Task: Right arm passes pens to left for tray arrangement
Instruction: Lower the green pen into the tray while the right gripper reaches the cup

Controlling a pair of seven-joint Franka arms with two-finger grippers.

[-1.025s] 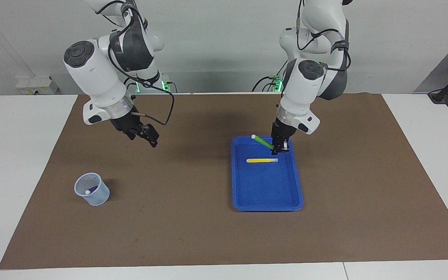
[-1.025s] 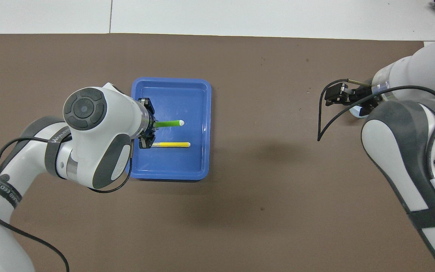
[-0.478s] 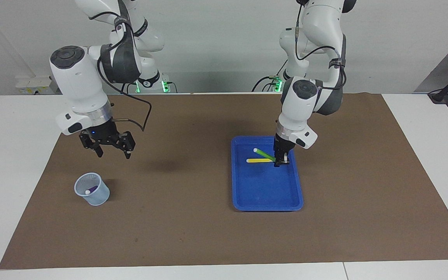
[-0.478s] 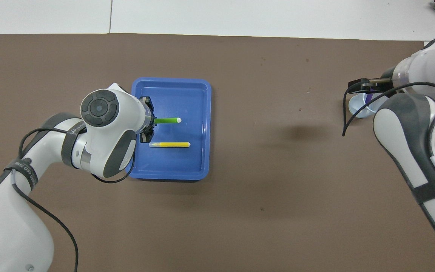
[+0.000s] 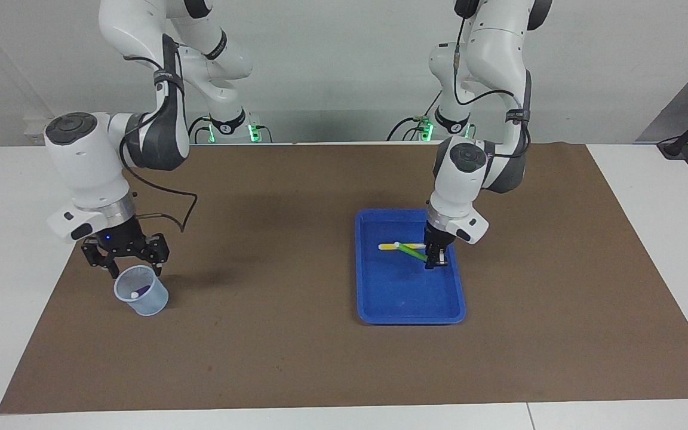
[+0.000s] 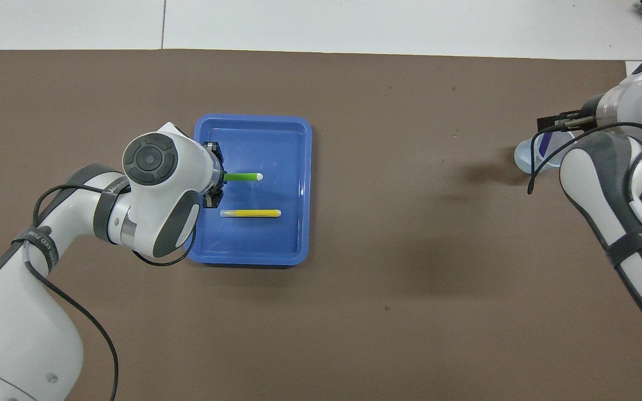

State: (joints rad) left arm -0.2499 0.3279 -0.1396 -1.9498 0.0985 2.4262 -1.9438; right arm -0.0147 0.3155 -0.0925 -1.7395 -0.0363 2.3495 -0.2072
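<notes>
The blue tray point(image 5: 407, 316) point(image 6: 254, 259) lies toward the left arm's end of the table. A yellow pen point(image 5: 407, 245) point(image 6: 251, 213) lies flat in it. My left gripper point(image 5: 435, 261) point(image 6: 213, 184) hangs low over the tray, shut on one end of the green pen point(image 5: 411, 251) point(image 6: 241, 177). That pen slants, its whitish tip beside the yellow pen. The purple pen point(image 5: 143, 291) point(image 6: 545, 143) leans inside a translucent cup point(image 5: 141, 292) point(image 6: 526, 156) toward the right arm's end. My right gripper point(image 5: 131, 269) point(image 6: 550, 122) hovers open just above the cup's rim.
A brown mat point(image 5: 296, 358) covers most of the white table point(image 5: 15, 269). The cup stands close to the mat's edge at the right arm's end. A black cable point(image 5: 171, 203) loops from the right wrist.
My right arm swung out toward its end of the table and came down over the cup. My left gripper sank lower into the tray with the green pen.
</notes>
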